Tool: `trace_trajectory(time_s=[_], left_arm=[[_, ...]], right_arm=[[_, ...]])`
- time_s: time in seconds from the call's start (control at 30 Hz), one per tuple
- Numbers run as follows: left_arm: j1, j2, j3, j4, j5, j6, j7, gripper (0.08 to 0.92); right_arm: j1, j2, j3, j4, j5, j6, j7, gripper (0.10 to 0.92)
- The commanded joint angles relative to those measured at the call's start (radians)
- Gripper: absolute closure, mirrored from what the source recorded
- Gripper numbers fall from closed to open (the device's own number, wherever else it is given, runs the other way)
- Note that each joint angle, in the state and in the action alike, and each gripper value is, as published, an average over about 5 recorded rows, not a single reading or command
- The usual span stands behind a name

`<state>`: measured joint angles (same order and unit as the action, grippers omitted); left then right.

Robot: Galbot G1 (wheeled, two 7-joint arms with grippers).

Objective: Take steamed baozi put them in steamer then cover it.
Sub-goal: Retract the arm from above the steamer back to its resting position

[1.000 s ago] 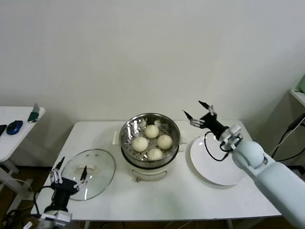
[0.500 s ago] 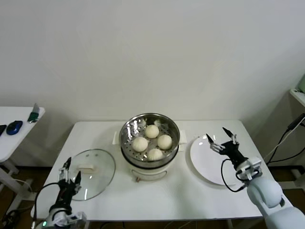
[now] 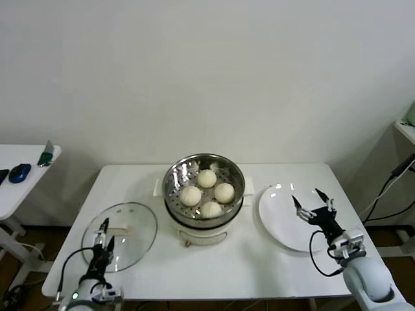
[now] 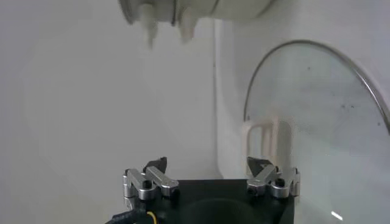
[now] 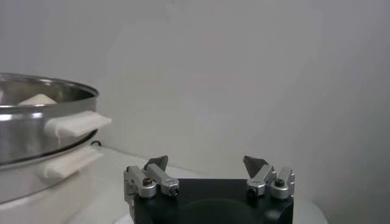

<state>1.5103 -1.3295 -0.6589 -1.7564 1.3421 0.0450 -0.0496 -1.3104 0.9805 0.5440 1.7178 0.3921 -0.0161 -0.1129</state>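
The steamer (image 3: 203, 188) stands mid-bench with its top uncovered, so the way down onto the four steamed baozi (image 3: 207, 192) is free from above. On its left the cover (image 3: 120, 234) lies flat on the bench (image 3: 214, 269), the left end effector (image 3: 104, 234) spread wide low over its near edge. On its right a white plate (image 3: 288, 217) takes that stretch of bench, the right end effector (image 3: 313, 205) spread wide above it; a bare strip runs along the bench's front edge.

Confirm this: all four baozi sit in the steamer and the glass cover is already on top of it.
Not quite. The four baozi are in the steamer, but the cover lies on the table to its left, as the head view shows.
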Motion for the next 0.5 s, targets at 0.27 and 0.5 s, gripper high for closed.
trace_trajectory(time_s=[0.27,0.5], left_arm=[[-0.160,0.002,0.012,0.190,0.037,-0.040,-0.050,0.177],[-0.183,0.009,0.025,0.215,0.030,-0.039,-0.045,0.177]], right_arm=[[-0.024,0.030,0.028,-0.022,-0.036,0.000,-0.021,0.203],[-0.020,0.037,0.027,-0.031,-0.047,0.005,-0.030,0.203]])
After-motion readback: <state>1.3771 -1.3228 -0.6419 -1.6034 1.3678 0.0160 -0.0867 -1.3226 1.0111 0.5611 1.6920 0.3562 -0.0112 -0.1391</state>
